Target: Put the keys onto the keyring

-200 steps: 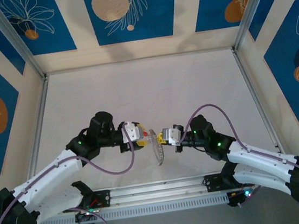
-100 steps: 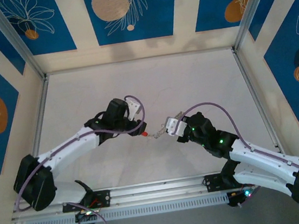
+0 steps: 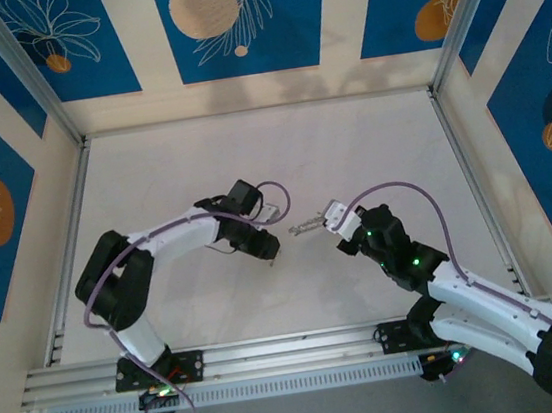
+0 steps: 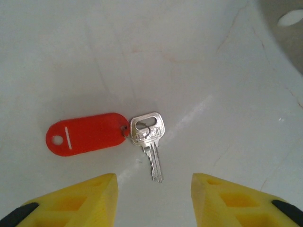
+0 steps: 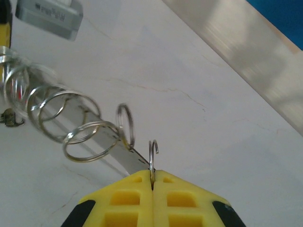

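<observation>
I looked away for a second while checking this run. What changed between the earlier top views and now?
The left arm left the spot where the grippers met and folded up. The left gripper now hangs open over the key and its red tag, which lie on the table. The right gripper drew slightly back and to the right. Unchanged: it stays shut on the keyring.

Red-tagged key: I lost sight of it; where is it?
Left wrist view: the key lies on the table just ahead of the open left hand.

Top camera overhead, far; wrist cameras close, facing shared table (image 3: 250, 159).
</observation>
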